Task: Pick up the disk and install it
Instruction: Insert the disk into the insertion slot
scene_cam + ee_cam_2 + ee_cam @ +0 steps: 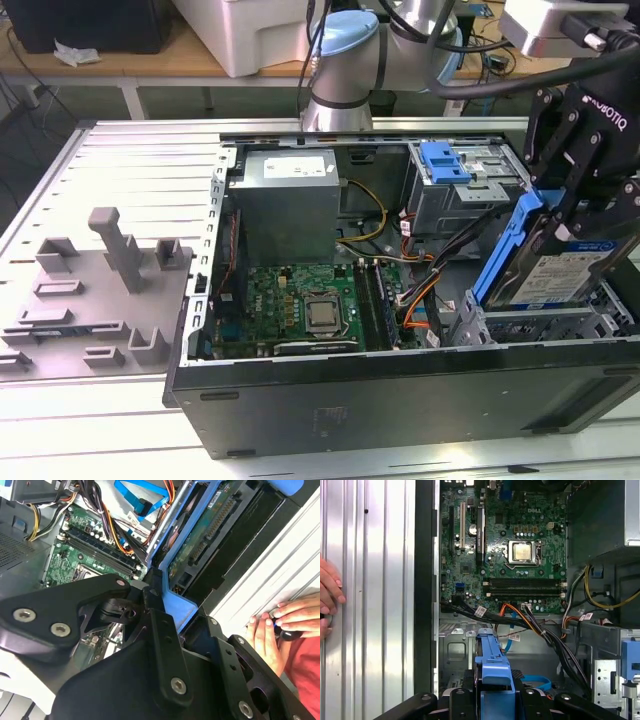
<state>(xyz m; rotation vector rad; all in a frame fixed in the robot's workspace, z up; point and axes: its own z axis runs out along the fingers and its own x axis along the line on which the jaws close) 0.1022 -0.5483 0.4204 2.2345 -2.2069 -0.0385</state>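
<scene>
The disk (562, 282), a silver drive with a blue-and-white label in a blue carrier rail (506, 250), hangs tilted over the metal drive cage (520, 325) at the near corner of the open computer case, on the exterior view's right. My black gripper (575, 220) is shut on the disk's upper end. In the second wrist view the disk's green circuit side (210, 530) and blue rail (180, 611) run away from my fingers (162, 630). The first wrist view has the blue rail (492, 662) edge-on between the finger links, above the cage floor (455, 652).
The case holds a motherboard (310, 310), a grey power supply (290, 195), loose cables (420, 290) and another drive bay with a blue latch (445, 162). A grey fixture (110, 270) stands at the exterior view's left. A person's hand (280, 625) rests beside the case.
</scene>
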